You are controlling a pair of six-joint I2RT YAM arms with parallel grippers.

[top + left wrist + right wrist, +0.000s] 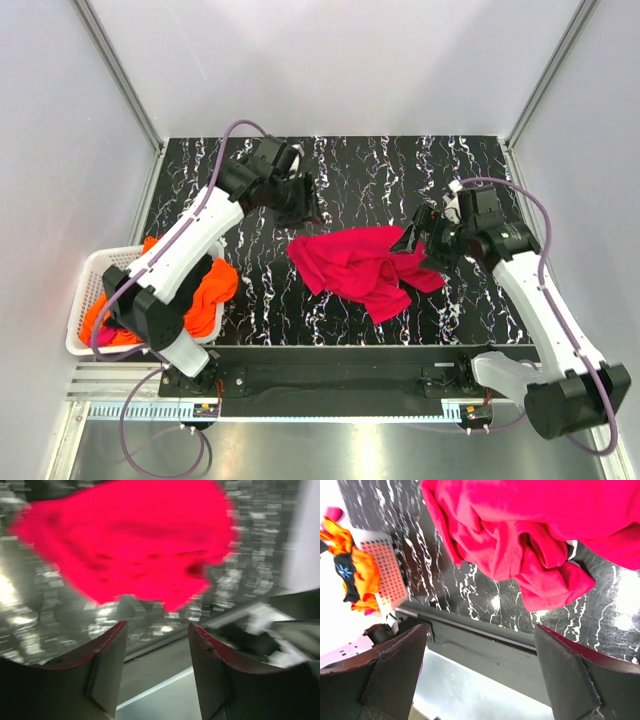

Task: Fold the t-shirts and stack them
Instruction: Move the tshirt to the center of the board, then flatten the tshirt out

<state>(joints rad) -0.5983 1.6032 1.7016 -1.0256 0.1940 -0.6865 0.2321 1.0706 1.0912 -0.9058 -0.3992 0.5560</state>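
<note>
You've got the magenta-red t-shirt (360, 265) crumpled mid desk (380, 170), between both hands. Your left hand (300, 205) hangs just beyond it, fingers apart, holding nothing. Your right hand (415, 240) is at its right edge, spread wide, empty. An orange t-shirt (215, 290) spills from the white basket (85, 290), far left.

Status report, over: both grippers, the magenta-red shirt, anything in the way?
Both open, empty: left gripper, right gripper. Magenta-red cloth t-shirt crumpled, unfolded, on black marbled table between them. Nothing lying on it.
</note>
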